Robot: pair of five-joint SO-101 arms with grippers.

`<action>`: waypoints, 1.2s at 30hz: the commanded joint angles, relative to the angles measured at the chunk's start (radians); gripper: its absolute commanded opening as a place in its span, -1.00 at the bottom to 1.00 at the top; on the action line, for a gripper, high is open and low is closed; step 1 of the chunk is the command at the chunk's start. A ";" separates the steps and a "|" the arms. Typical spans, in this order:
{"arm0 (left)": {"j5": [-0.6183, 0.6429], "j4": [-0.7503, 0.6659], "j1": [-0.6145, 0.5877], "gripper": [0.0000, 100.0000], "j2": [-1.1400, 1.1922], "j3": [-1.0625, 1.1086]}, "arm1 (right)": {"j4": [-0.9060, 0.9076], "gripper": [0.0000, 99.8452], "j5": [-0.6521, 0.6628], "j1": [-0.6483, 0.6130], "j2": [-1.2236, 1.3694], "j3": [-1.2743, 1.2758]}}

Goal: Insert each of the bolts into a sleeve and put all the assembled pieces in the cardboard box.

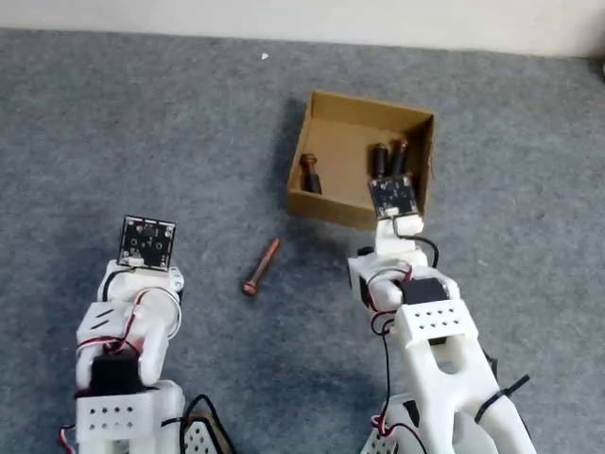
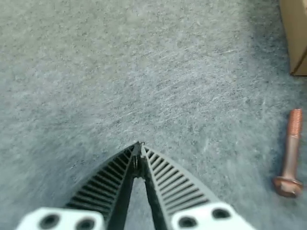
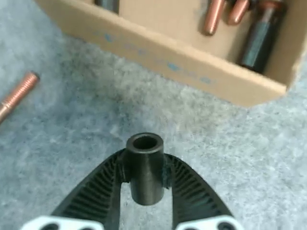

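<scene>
Sleeve: dark cylindrical metal sleeve [image 3: 145, 178], pinched between the right gripper [image 3: 144, 162] fingers, open bore standing clear of the tips.
Bolt: loose copper-coloured hex-head bolt [image 2: 290, 153], flat on grey carpet [image 2: 144, 72], off to one side of the left gripper [image 2: 139, 149] fingers, pressed together on nothing.
Box: brown cardboard box [image 3: 168, 57], just beyond the right fingertips, assembled pieces [image 1: 388, 156] inside.
Risk: probably a rolling bolt at pickup, or an off-axis push twisting the sleeve in its pinch.
</scene>
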 commanded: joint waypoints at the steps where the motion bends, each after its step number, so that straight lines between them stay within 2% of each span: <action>1: -0.011 0.167 0.022 -0.98 0.002 -0.180 | -0.031 -0.99 -0.012 0.015 -0.001 -0.008; 6: -0.015 0.255 0.022 -0.80 0.004 -0.280 | -0.031 -0.99 -0.012 0.016 -0.002 -0.008; 11: -0.018 0.311 0.061 -0.81 0.005 -0.374 | -0.031 -0.99 -0.012 0.041 -0.002 -0.010; 18: -0.052 0.459 0.194 -0.80 0.033 -0.542 | -0.031 -0.99 -0.012 0.062 -0.002 -0.012; 22: -0.055 0.463 0.271 -0.80 0.219 -0.575 | -0.031 -0.99 -0.012 0.062 -0.002 -0.012; 26: -0.115 0.433 0.352 -0.80 0.473 -0.608 | -0.031 -0.99 -0.011 0.064 -0.002 -0.010; 29: -0.114 0.365 0.410 -0.68 0.636 -0.628 | -0.031 -0.99 -0.008 0.064 -0.002 -0.010; 32: -0.110 0.299 0.427 -0.57 0.788 -0.657 | -0.031 -0.99 -0.006 0.064 -0.002 -0.010; 36: -0.110 0.233 0.426 -0.57 0.986 -0.731 | -0.031 -0.99 -0.005 0.064 -0.002 -0.010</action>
